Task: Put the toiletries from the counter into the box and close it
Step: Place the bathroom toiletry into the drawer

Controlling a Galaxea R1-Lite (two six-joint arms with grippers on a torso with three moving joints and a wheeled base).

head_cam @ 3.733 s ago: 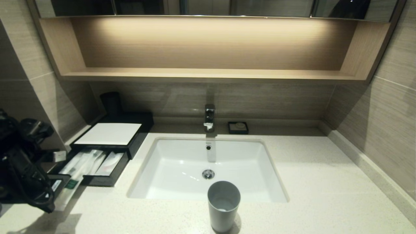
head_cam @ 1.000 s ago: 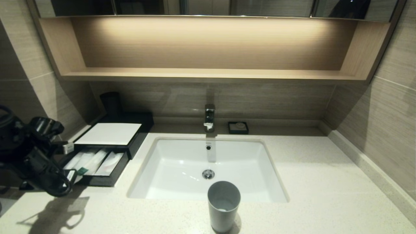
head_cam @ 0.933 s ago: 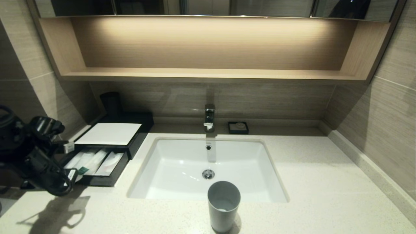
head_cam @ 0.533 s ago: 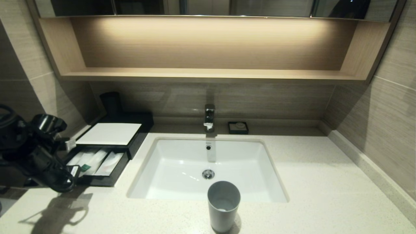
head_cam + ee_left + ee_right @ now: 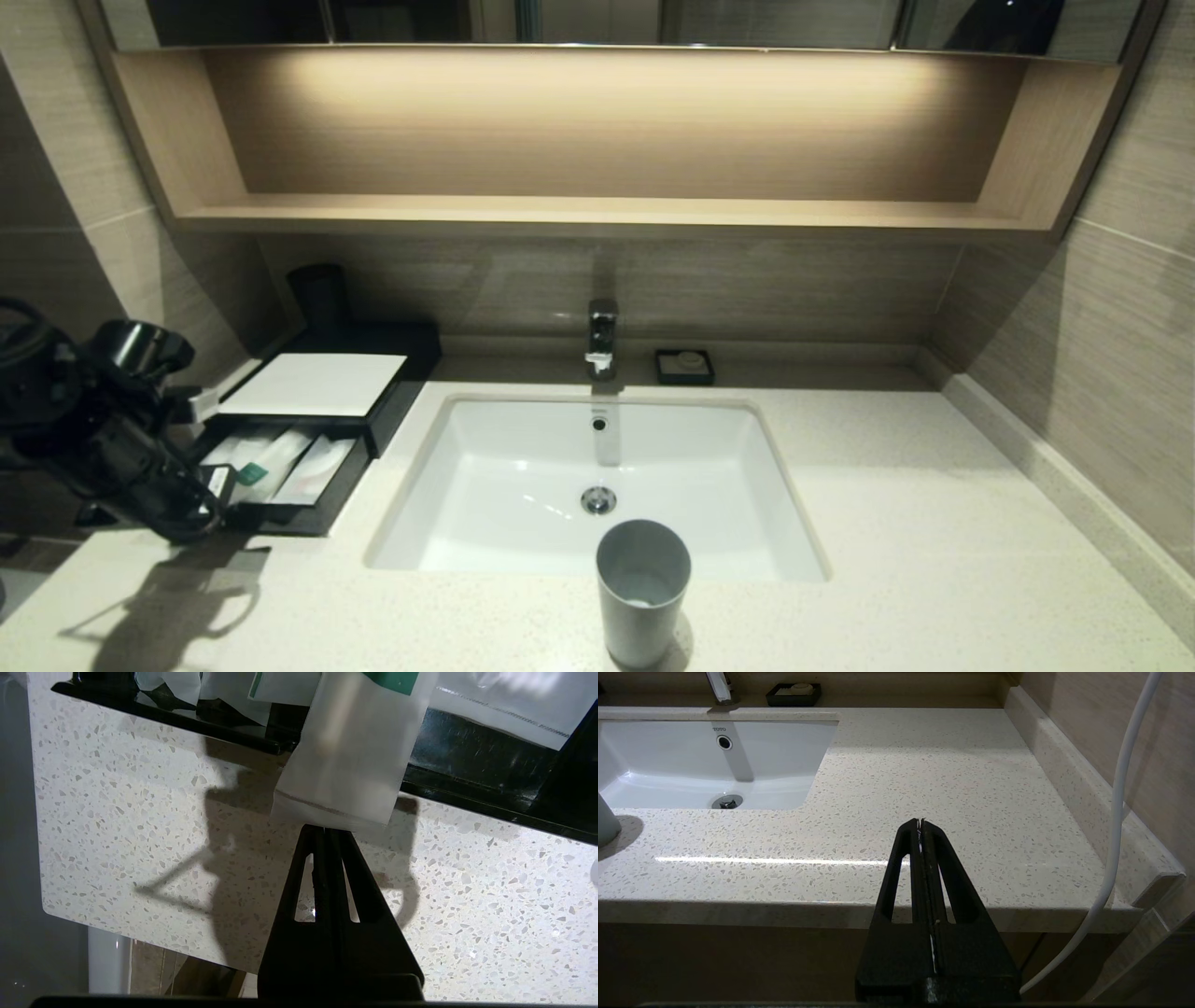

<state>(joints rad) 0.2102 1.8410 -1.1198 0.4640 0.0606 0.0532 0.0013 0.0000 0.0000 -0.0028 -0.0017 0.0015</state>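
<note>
The left gripper [image 5: 325, 830] has its two black, tapering fingers pressed flat together, with nothing pinched between them. Their tips sit right at the crimped end of a cream paper-wrapped stick [image 5: 345, 760], a flat, matte sleeve with a green band label; whether they actually touch it I cannot tell. That end of the stick overhangs the glossy black front lip of the pull-out drawer [image 5: 467, 765] and hangs over the speckled stone counter [image 5: 117, 826].

In the head view, the left arm hovers at the drawer's front left corner. The box [image 5: 313, 385] is low, black and rectangular with a smooth white top panel; its drawer is pulled open. Inside lie the pale wrapped sticks [image 5: 266, 457] and, in the right compartment, a flat translucent packet [image 5: 317, 459].

Beyond it are the white rectangular sink [image 5: 597, 485], a grey cylindrical cup [image 5: 642, 590] and a small black soap dish [image 5: 684, 366].

The right gripper [image 5: 920, 828] rests closed off the counter's front edge.
</note>
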